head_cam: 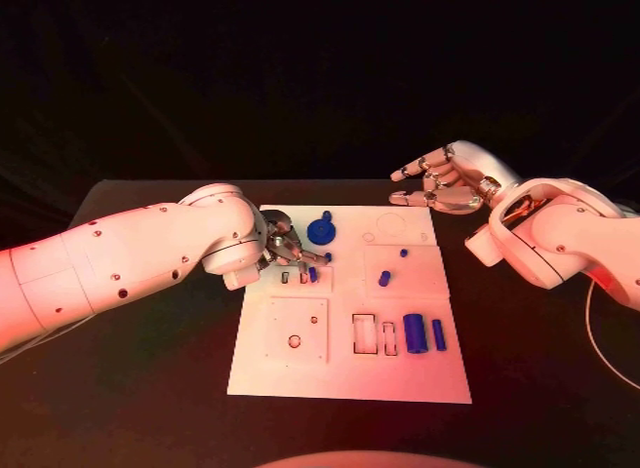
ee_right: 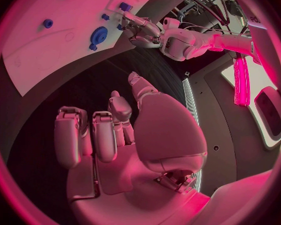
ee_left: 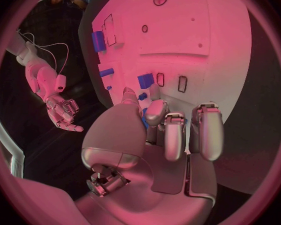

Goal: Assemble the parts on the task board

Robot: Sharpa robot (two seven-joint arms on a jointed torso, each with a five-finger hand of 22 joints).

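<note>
3 cameras: 1 overhead, 2 riding at the wrists.

The head camera is looking steeply down from above the near edge of the black table (head_cam: 151,390), taking in the whole white board (head_cam: 351,375) and both arms from some way off. The left wrist camera is sitting close behind the left hand (ee_left: 172,135), facing along its fingers onto the board just beyond. The right wrist camera is sitting close behind the right hand (ee_right: 115,135), facing across the table. All 3 are sharing the board; each wrist camera is also catching the opposite hand.

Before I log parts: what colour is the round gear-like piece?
Blue round gear-like piece, clearest in the head view.
</note>
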